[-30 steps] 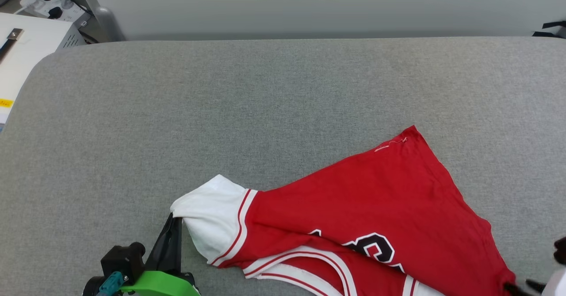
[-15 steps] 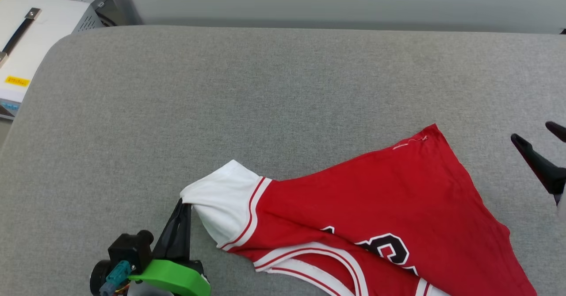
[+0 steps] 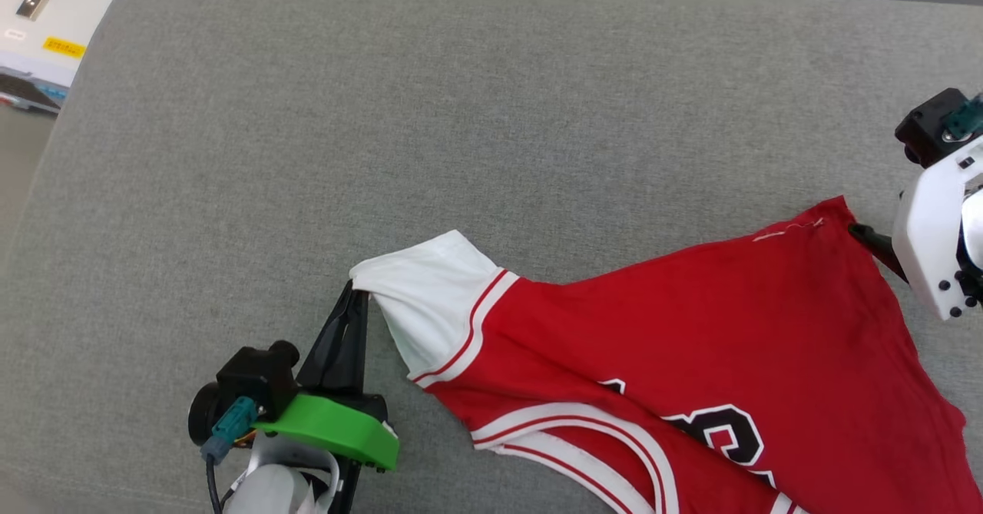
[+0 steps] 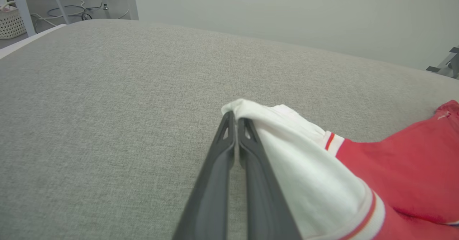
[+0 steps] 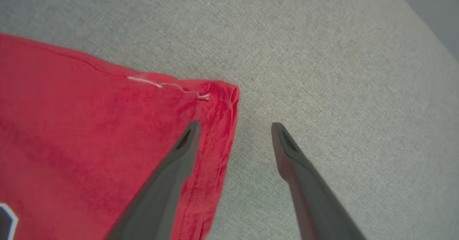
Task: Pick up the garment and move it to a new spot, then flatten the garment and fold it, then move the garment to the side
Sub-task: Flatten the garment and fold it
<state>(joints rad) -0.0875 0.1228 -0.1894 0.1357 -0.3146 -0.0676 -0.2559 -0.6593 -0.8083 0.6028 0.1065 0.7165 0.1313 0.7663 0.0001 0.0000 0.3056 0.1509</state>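
The left gripper has its two dark fingers pressed flat together, and they pinch the outer edge of the white sleeve. The cloth bunches over the fingertips and drapes down the right side of the fingers in the left wrist view. From that pinch the sleeve runs through its red-and-white striped band into the red body of the garment. The garment lies spread across the lower right of the grey padded surface, with its near edge cut off by the bottom of the head view. Part of the black, white-edged print shows face up near that bottom edge (just a curve of one character is readable).

The right gripper has its fingers spread wide with nothing between them. In the right wrist view one finger lies over the red hem just inside the garment's far corner, and the other lies over bare grey fabric just beside that corner. Neither tip touches down yet. A loose white thread trails along the hem at that corner.

Behind the left fingers sits a green wrist fitting. A white box with a yellow label stands off the surface's far left corner.
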